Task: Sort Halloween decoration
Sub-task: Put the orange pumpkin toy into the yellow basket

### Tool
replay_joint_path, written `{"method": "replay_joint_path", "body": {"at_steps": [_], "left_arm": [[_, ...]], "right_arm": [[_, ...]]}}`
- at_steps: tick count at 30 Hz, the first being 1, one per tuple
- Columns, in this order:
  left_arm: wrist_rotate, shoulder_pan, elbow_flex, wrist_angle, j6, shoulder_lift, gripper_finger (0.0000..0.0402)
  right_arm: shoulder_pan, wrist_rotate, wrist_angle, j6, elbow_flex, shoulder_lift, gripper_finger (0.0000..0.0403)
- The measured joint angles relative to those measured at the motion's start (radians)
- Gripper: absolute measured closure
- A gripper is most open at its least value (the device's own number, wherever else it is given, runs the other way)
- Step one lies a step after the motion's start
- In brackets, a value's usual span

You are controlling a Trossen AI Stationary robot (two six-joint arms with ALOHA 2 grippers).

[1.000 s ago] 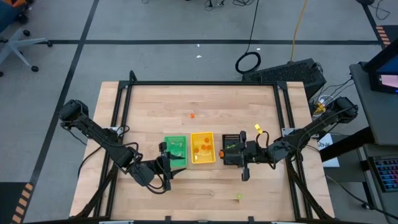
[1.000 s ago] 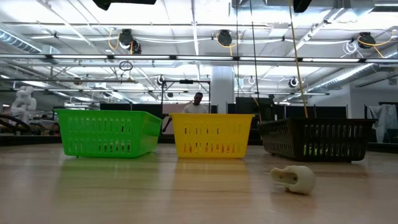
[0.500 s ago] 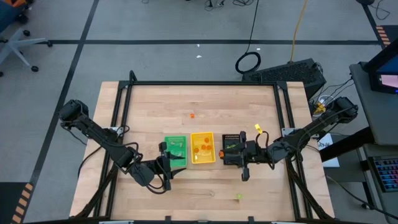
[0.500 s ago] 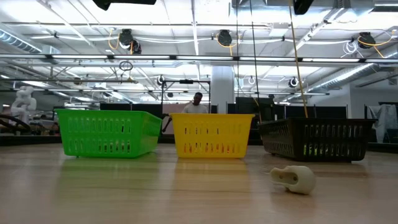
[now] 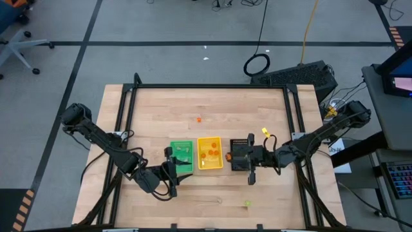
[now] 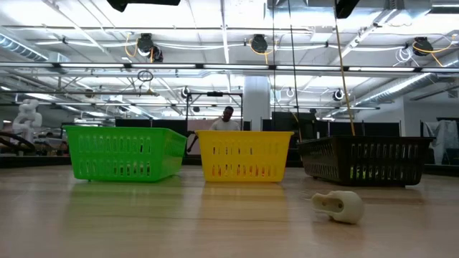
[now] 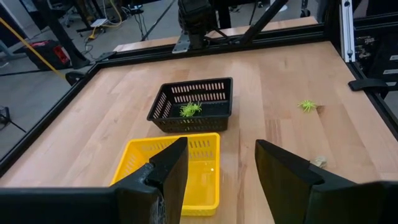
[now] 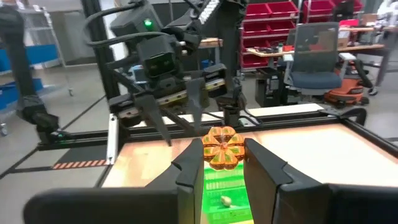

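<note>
So, your right arm's fingers (image 8: 224,163) are pinching an orange pumpkin-shaped plastic trinket (image 8: 224,148), held above the black slotted plastic tray (image 5: 240,152), just at 3 o'clock of the yellow slotted plastic tray (image 5: 210,153) where it probably belongs. Your left arm's fingers (image 7: 221,171) are spread and hold nothing, waiting above the 6 o'clock edge of the green slotted plastic tray (image 5: 181,154).

Sorting looks well begun but unfinished. The yellow tray already holds a few orange pieces, the green tray some small items, and a yellow-green spidery trinket (image 7: 189,109) lies in the black tray.

Still loose on the wooden surface (image 5: 161,109): a small orange piece (image 5: 199,118) at 12 o'clock of the trays, a yellow-green piece (image 5: 248,203) at 5 o'clock of them, and a pale whitish-grey lump (image 6: 338,205) in the low view.
</note>
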Motion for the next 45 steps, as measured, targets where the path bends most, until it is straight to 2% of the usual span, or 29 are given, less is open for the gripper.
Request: {"method": "replay_joint_path", "body": {"at_steps": [7, 13, 18, 33, 45], "left_arm": [[-0.005, 0.000, 0.000, -0.001, 0.001, 0.000, 0.0217], [-0.034, 0.000, 0.000, -0.001, 0.008, 0.000, 0.0217], [-0.108, 0.006, 0.000, 0.001, 0.022, 0.000, 0.0217], [-0.078, 0.096, 0.000, -0.002, 0.029, 0.000, 0.0217], [-0.062, 0.131, 0.000, -0.004, 0.049, 0.000, 0.0217]], "right_arm": [[-0.076, -0.012, -0.019, -0.069, 0.000, 0.000, 0.0337], [-0.154, -0.099, -0.041, -0.146, 0.000, 0.001, 0.0337], [-0.213, -0.169, -0.085, -0.044, 0.000, 0.006, 0.0337], [-0.343, -0.271, -0.157, 0.023, 0.001, 0.052, 0.0337], [-0.373, -0.272, -0.149, 0.071, 0.019, 0.239, 0.0337]]}}
